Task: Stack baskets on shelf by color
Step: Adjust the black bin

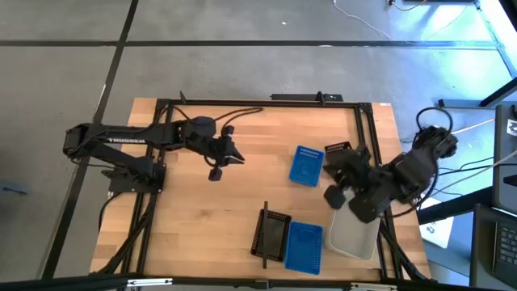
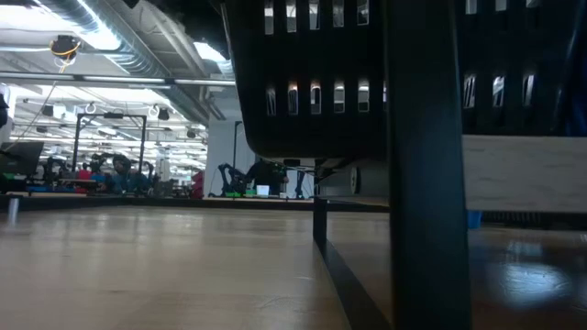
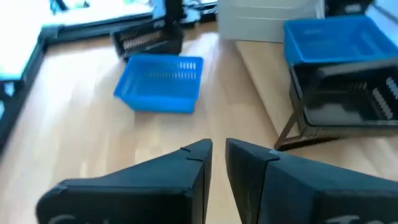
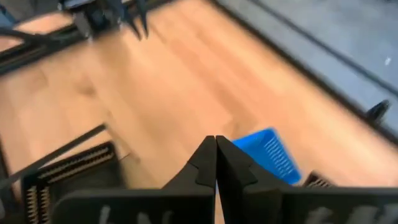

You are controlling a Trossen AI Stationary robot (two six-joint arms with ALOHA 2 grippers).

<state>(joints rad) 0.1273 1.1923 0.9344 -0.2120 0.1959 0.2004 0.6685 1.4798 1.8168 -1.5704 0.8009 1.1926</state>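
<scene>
On the pale shelf (image 1: 319, 260) at the table's near edge stand a black basket (image 1: 272, 234), a blue basket (image 1: 304, 246) and a translucent white basket (image 1: 355, 236). The shelf's thin black bar (image 1: 264, 234) stands at its left end. A loose blue basket (image 1: 305, 166) and a loose black basket (image 1: 338, 149) rest on the tabletop at the right. My right gripper (image 1: 329, 176) is shut and empty, just right of the loose blue basket (image 4: 267, 155). My left gripper (image 1: 234, 153) hovers mid-table, open by a narrow gap (image 3: 219, 155) and empty.
The table's black frame (image 1: 363, 129) runs along the far and right sides. In the low view the shelf's black basket (image 2: 312, 82) and bar (image 2: 422, 165) fill much of the picture's right side. Bare wood lies between the two arms and at the near left.
</scene>
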